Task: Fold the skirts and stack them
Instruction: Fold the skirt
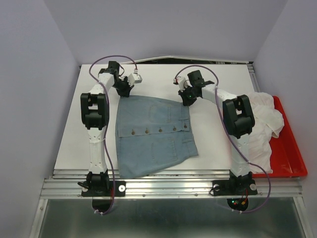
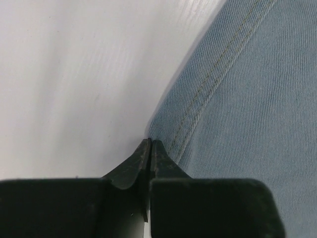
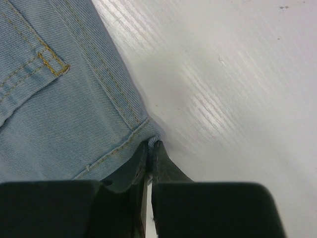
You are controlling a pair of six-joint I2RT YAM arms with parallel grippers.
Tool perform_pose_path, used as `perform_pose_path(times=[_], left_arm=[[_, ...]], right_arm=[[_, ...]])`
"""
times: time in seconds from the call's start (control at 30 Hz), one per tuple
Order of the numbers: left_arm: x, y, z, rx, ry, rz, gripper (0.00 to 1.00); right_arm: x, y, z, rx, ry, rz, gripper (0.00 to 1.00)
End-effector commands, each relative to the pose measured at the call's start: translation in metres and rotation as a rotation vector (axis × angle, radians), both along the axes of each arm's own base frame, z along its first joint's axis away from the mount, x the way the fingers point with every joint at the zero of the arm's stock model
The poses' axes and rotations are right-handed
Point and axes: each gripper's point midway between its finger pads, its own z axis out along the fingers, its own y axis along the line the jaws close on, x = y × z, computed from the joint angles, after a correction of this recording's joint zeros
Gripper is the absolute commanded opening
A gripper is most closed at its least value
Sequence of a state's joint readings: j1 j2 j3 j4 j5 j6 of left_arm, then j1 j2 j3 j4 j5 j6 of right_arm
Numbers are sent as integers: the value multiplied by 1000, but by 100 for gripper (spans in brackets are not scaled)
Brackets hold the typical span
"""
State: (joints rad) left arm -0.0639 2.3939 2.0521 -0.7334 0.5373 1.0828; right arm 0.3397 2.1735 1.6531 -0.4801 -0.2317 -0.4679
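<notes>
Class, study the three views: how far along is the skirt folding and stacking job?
Done: one denim skirt lies spread flat on the table. In hand: the left gripper and right gripper are each shut on a far corner of it. Left: no fold is made and no stack shows.

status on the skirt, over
Left pincer, right pincer shut on far corners of skirt. Lies flat, unfolded. White cloth over red tray, clear.

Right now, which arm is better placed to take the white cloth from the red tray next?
Right. The red tray with the white cloth lies beside the right arm, far from the left tool. Both tools pinch far corners of the denim skirt, so the right tool must release first.
</notes>
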Motion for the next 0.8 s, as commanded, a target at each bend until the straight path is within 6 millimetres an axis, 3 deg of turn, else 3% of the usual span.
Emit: perform_pose_path(times=[0.0, 0.23, 0.5, 0.63, 0.73, 0.77], left_arm=[[7, 18, 10, 31, -7, 49, 0], [19, 10, 64, -36, -138, 61, 0], [23, 5, 121, -90, -263, 88, 0], [15, 4, 137, -100, -284, 96, 0], [-2, 1, 145, -111, -280, 83, 0], [-8, 0, 156, -110, -300, 75, 0]], right_arm=[[-3, -13, -24, -52, 46, -9, 1], [17, -29, 21, 8, -35, -70, 1], [19, -40, 68, 29, -125, -102, 1], [25, -45, 92, 28, -203, -128, 1], [20, -48, 106, 26, -237, -120, 1], [13, -48, 102, 25, -228, -108, 1]])
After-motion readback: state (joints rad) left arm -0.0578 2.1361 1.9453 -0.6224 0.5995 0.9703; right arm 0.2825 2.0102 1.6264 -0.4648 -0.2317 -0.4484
